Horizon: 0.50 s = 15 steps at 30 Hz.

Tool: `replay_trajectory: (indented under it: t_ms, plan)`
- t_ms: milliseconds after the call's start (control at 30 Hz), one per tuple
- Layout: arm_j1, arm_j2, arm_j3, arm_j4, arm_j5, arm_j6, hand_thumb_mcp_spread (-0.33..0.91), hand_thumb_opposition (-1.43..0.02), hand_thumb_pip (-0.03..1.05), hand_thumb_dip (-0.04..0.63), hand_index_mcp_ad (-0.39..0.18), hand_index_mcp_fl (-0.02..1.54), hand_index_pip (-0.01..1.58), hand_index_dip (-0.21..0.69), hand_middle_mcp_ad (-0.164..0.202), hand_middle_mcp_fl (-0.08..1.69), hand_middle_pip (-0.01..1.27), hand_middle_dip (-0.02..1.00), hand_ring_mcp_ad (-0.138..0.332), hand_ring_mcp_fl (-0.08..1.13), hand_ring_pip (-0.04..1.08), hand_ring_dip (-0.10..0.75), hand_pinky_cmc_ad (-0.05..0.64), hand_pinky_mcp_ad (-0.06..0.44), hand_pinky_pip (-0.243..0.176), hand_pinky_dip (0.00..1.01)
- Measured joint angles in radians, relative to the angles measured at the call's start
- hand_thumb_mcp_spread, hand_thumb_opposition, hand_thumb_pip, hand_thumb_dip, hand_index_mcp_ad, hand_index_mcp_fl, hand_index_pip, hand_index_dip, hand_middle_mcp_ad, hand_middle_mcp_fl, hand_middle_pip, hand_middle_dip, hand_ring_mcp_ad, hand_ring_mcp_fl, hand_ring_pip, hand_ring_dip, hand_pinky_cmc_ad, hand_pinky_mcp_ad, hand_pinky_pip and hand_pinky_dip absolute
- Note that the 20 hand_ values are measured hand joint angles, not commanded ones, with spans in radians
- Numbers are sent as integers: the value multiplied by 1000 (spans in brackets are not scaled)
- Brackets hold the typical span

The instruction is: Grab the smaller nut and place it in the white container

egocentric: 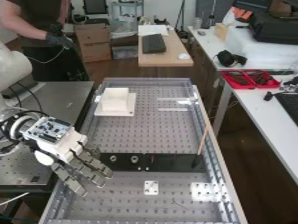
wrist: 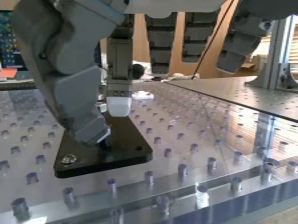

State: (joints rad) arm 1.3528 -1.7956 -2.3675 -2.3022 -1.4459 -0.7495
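The arm (egocentric: 13, 69) comes in from the high view's left, its hand (egocentric: 65, 149) angled down, fingers (egocentric: 69, 180) loosely extended.

I've got the hand (egocentric: 60, 146) over the black bar (wrist: 123, 152); a screw (wrist: 69, 159) sits near the bar's corner, bench (wrist: 169, 135) beside it.

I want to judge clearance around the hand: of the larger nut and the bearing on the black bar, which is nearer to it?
The larger nut. In the high view the hand is to its left, the bearing to its right.
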Motion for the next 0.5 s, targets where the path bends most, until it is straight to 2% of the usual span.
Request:
replay_trajectory:
  t_ms: [233, 367, 500]
  plan:
    - [2, 1, -4, 10, -4, -19, 449, -843, 621, 253, -127, 56, 1456, 398, 80, 119, 131, 237, 129, 0, 103, 87, 328, 272, -28, 138]
    - [7, 7, -7, 12, -7, -56, 449, -843, 621, 253, -127, 82, 1452, 398, 79, 120, 131, 237, 133, 0, 103, 87, 328, 272, -28, 138]
    - [10, 9, -4, 8, -9, -70, 449, -843, 621, 251, -133, 82, 1452, 398, 77, 117, 131, 237, 129, 0, 103, 87, 328, 271, -28, 138]
